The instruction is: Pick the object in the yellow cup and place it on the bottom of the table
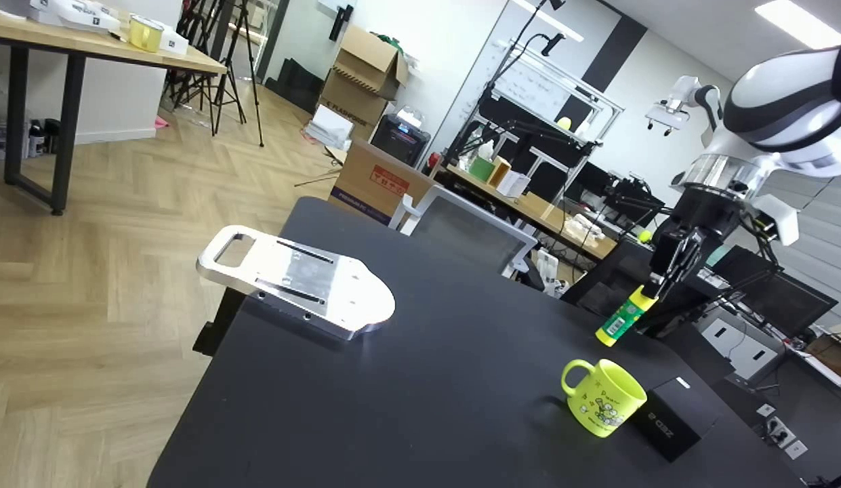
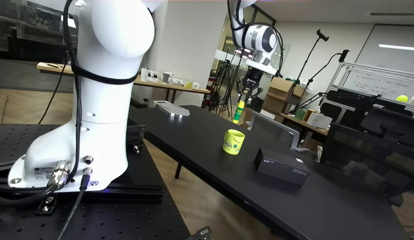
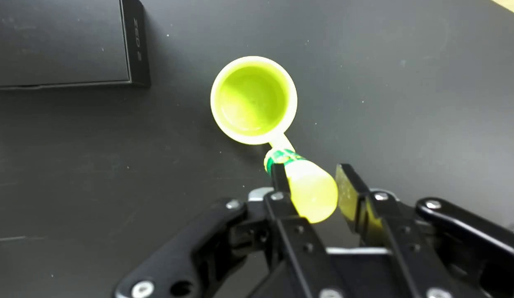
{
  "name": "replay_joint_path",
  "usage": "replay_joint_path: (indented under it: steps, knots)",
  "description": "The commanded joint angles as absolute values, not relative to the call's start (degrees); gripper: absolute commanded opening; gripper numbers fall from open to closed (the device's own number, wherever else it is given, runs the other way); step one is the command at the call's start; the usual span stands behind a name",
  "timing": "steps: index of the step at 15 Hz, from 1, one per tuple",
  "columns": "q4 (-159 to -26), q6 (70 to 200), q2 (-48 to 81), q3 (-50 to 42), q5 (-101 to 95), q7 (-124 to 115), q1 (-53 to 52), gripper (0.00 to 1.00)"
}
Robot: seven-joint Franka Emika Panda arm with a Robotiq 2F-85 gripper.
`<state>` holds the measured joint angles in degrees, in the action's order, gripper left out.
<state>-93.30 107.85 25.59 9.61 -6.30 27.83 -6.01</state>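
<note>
"Wrist view, please: what does the black two-fingered metal claw have?"

"A slender green-labelled yellow stick, clenched by its upper end. The two dark fingers stand on either side of it."

"Where does that put the stick?"

"Directly under the claw. Both exterior views show it hanging in the air, higher than the matte black rectangular bench. Whether it tilts, I cannot tell."

"And the neon yellow-green mug with a side handle?"

"Lower than the claw, upright on the bench, beyond the fingertips as the wrist view looks down. Its inner floor shows, and its handle points back toward the claw. The stick's lower end hides part of that handle there; both exterior views show stick and mug apart."

"Anything else near the claw?"

"A black rectangular box marked ZED 2, lying on the bench farther out from the claw than the mug, to the left in the wrist view, with a gap between box and mug."

"And well away from the claw?"

"A flat silver-white metal plate with two long slots, lying on the bench."
</note>
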Motion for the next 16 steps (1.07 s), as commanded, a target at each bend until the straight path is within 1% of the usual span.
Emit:
replay_joint_path:
  steps: [1,7,16]
  knots:
    - [-92.5,108.36,26.17,11.23,-8.67,29.3,-8.66,0.08]
    - [-87.12,109.31,32.83,14.52,-12.68,30.46,-15.55,0.08]
    - [-78.81,115.64,42.38,17.58,-14.91,32.8,-23.76,0.08]
